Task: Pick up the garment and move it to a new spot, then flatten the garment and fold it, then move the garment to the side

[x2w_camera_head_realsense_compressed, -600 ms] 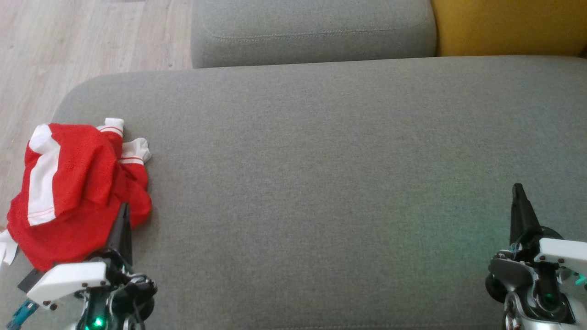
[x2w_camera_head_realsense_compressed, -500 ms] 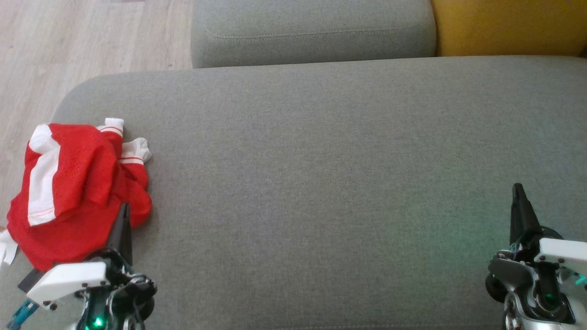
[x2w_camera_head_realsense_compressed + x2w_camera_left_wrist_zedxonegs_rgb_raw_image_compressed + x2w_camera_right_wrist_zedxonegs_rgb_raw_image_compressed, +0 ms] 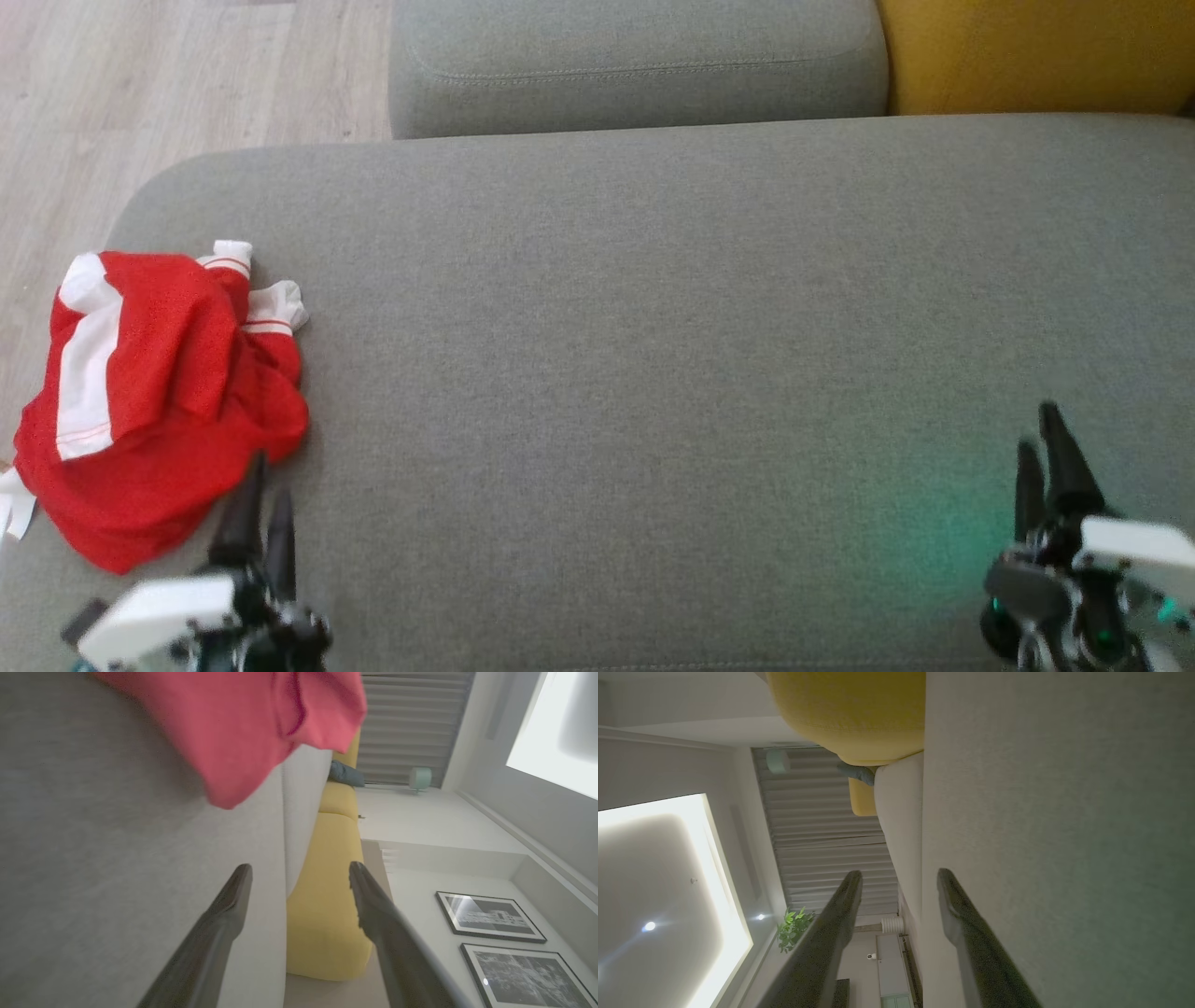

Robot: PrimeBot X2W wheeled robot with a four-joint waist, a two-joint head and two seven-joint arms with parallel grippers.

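A crumpled red and white garment (image 3: 159, 401) is seen lying at the left end of the grey sofa seat (image 3: 653, 327), close to its edge. The left pincer (image 3: 269, 478) is held just beside the garment's near hem, fingers apart and empty. The right pincer (image 3: 1038, 427) is held well apart, over the seat's right side, its fingers likewise parted with nothing gripped.

left pincer (image 3: 269, 476) drawn back off the red garment (image 3: 159, 401), right pincer (image 3: 1036, 427) drawn back too, both rotated

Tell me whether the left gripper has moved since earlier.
Yes: the left gripper has drawn back toward the robot, judged against the still red garment.
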